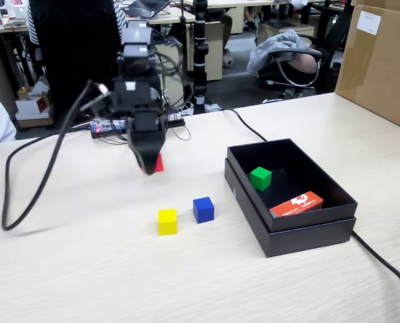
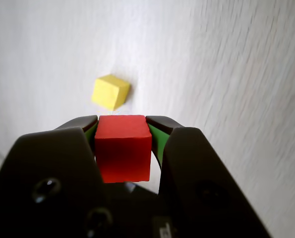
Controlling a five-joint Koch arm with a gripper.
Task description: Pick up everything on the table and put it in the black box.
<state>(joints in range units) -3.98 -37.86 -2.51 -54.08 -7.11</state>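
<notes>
My gripper (image 2: 121,130) is shut on the red cube (image 2: 123,148), whose sides press against the green-lined fingers. In the fixed view the gripper (image 1: 149,165) hangs just above the table (image 1: 85,269) with the red cube (image 1: 159,163) peeking out at its tip. The yellow cube (image 1: 167,221) and the blue cube (image 1: 203,209) rest on the table in front of it; the yellow cube (image 2: 110,91) also shows in the wrist view beyond the jaws. The black box (image 1: 307,232) stands to the right, holding the green cube (image 1: 260,178).
A flat orange-red packet (image 1: 296,204) lies in the box. A big brown carton (image 1: 378,60) stands at the back right. One black cable (image 1: 42,182) loops over the table at left, another (image 1: 381,266) trails off past the box.
</notes>
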